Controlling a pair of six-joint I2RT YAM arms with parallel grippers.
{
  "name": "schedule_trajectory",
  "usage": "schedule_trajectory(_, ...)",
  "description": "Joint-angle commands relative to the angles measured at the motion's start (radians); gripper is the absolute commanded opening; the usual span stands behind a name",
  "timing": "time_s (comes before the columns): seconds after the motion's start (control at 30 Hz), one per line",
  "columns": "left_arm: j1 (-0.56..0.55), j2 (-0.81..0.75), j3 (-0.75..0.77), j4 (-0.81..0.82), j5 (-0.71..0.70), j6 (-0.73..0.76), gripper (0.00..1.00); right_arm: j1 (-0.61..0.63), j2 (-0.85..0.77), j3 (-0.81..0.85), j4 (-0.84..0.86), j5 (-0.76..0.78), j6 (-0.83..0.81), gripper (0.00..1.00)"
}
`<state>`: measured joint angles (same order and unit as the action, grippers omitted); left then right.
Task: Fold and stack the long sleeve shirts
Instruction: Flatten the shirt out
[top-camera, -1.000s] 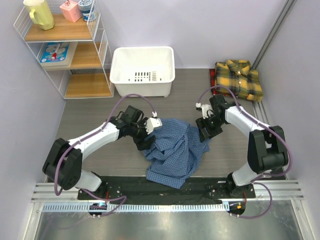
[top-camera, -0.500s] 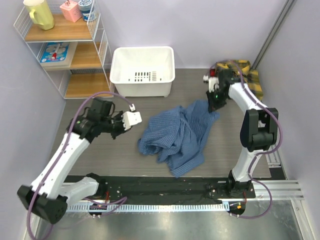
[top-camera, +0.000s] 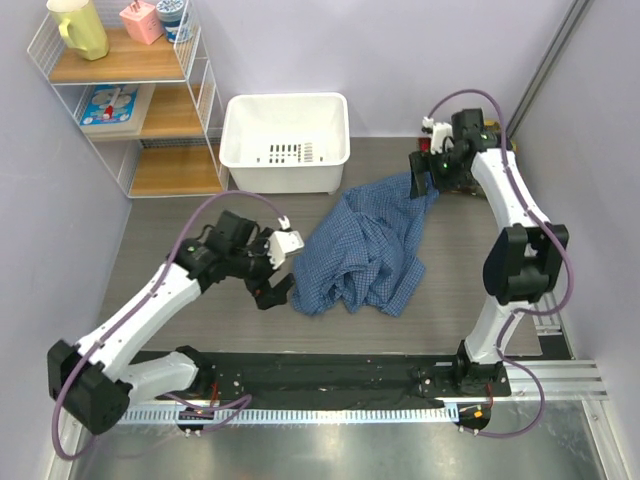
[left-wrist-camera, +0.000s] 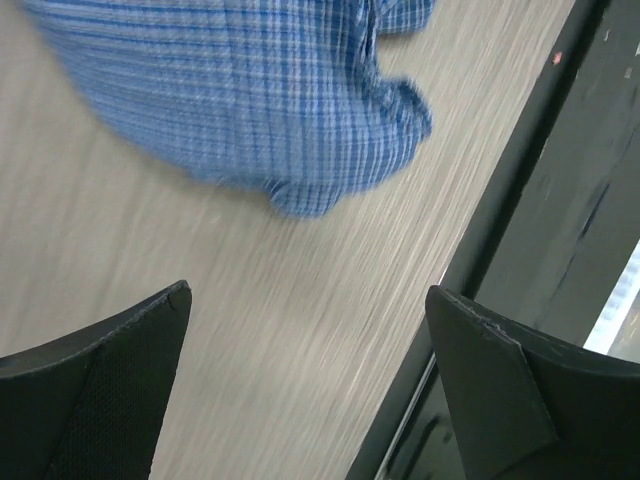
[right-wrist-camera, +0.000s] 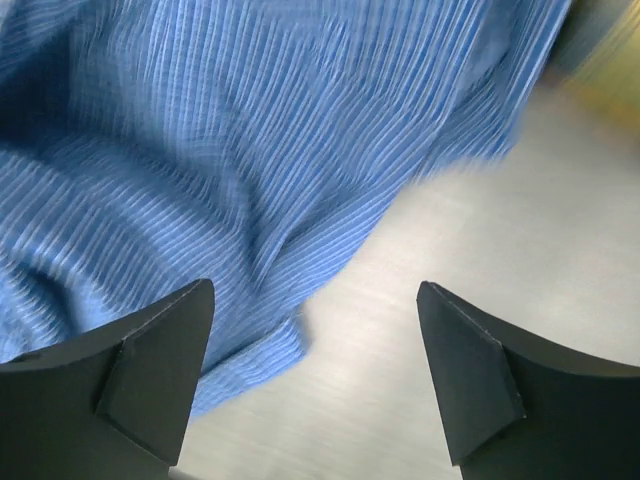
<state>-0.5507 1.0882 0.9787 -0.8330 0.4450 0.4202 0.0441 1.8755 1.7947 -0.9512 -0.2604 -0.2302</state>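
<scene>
One blue shirt, crumpled between left pincer and right pincer, both spread

top view from high behind, looking down over the whole table; both wrist views close, angled down, each catching the blue shirt.
</scene>
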Motion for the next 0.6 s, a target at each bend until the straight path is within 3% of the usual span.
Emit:
schedule_trajectory(0.0, -0.103, 0.082, -0.038, 0.334, -0.086, -0.277, 1.0, -0.023, -0.263, -0.259, -0.066, -0.202, 0.144, 0.88)
schedule_trajectory(0.13, -0.268, 0.163, -0.08, 0.492, -0.256, -0.287, 1.0, -0.023, -0.389, -0.571, 0.024, -0.252, 0.215, 0.88)
schedule_trajectory(0.3, -0.385, 0.254, -0.118, 0.62, -0.351, -0.291, 1.0, -0.023, -0.357, -0.713, 0.124, -0.218, 0.327, 0.89)
schedule_trajectory(0.43, -0.422, 0.314, -0.124, 0.675, -0.535, -0.287, 0.99, -0.021, -0.297, -0.814, 0.205, -0.215, 0.379, 0.89)
schedule_trajectory(0.53, -0.39, 0.308, -0.112, 0.643, -0.56, -0.291, 0.62, -0.015, -0.245, -0.85, 0.276, -0.214, 0.403, 0.83)
schedule_trajectory(0.57, -0.374, 0.294, -0.103, 0.625, -0.54, -0.305, 0.4, -0.015, -0.233, -0.851, 0.287, -0.223, 0.405, 0.78)
